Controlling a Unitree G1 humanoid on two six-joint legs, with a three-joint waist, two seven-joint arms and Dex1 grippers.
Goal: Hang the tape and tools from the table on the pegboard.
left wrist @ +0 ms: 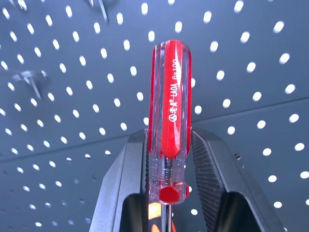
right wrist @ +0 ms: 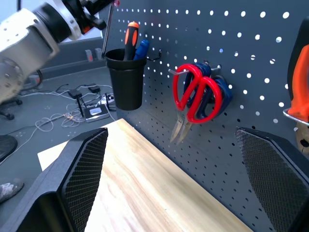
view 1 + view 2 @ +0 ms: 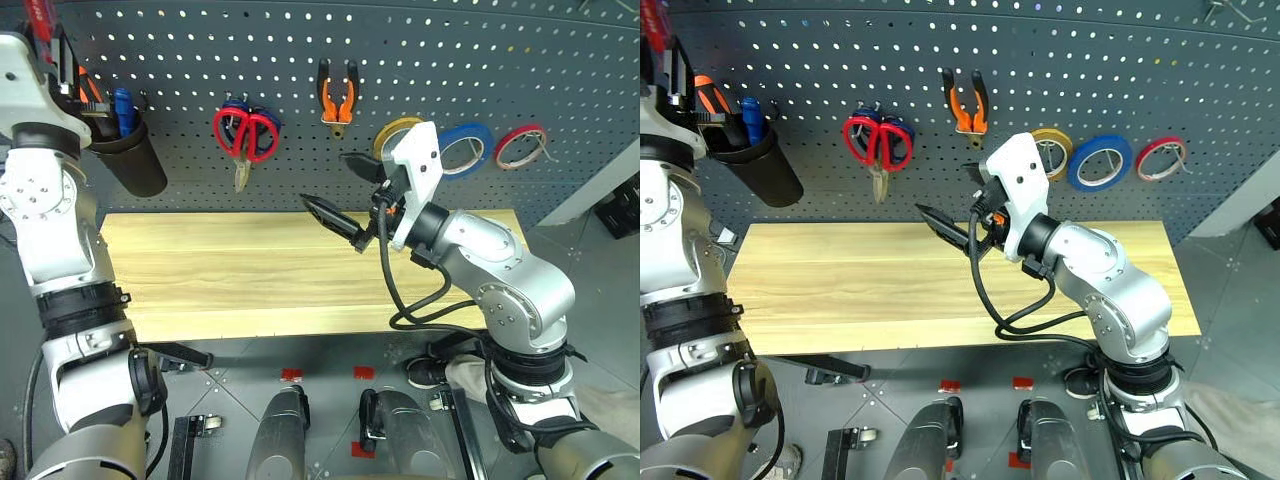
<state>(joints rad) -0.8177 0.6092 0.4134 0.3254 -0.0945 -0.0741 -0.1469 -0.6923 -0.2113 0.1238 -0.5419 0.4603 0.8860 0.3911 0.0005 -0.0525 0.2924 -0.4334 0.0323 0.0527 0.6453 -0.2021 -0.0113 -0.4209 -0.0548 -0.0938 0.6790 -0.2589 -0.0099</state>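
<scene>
Left wrist view: red, clear-edged screwdriver (image 1: 170, 121) handle.

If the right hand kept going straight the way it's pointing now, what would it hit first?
Probably the pegboard, around the red-handled scissors hanging there. The open right hand points over the table toward them, and nothing seems to lie between. Depth is hard to judge, so it might meet bare panel beside them.

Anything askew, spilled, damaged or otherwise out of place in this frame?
Nothing stands out. The red-handled scissors, pliers and blue tape hang tidily on the pegboard; the left gripper holds the red-handled screwdriver.
</scene>
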